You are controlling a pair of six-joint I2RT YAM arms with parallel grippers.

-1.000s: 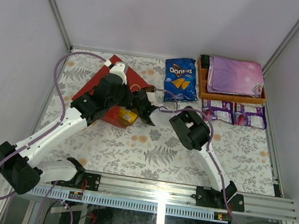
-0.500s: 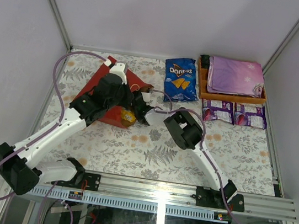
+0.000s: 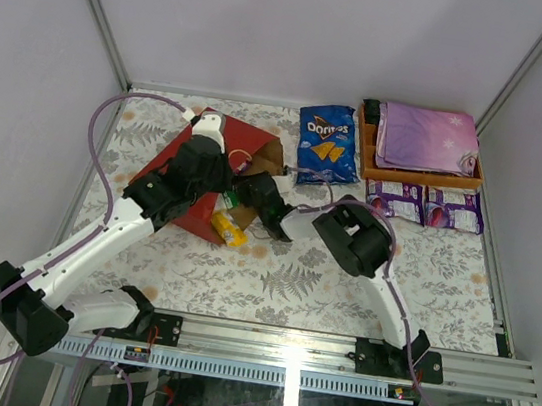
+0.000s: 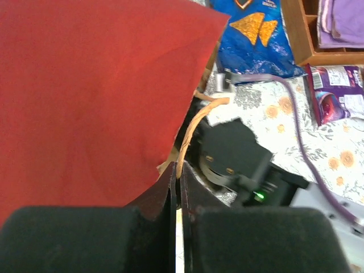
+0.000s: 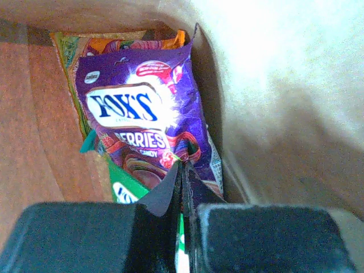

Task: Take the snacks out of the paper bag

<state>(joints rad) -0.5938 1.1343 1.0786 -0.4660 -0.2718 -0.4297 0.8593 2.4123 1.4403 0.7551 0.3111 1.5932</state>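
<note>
The red paper bag (image 3: 189, 156) lies on its side with its mouth facing right, its side filling the left wrist view (image 4: 85, 96). My left gripper (image 4: 178, 170) is shut on its tan loop handle (image 4: 187, 133), holding the mouth up. My right gripper (image 5: 183, 166) reaches inside the brown interior (image 5: 273, 85) and is shut in front of the purple Fox's candy pack (image 5: 136, 114). A green pack (image 5: 128, 190) lies under it. A yellow packet (image 3: 228, 227) rests at the bag's mouth. The blue Doritos bag (image 3: 325, 142) and two purple packs (image 3: 396, 200) (image 3: 455, 209) lie on the table.
An orange wooden tray (image 3: 416, 175) with a folded purple star-print cloth (image 3: 427, 136) stands at the back right. My right arm's purple cable (image 4: 301, 148) runs across the flowered tabletop between the bag and the Doritos. Grey walls enclose the table.
My right gripper has closed and drawn back a little towards the bag's mouth. The left arm has kept hold of the handle, and the mouth is open wider; the yellow packet now lies lower, at the mouth.
</note>
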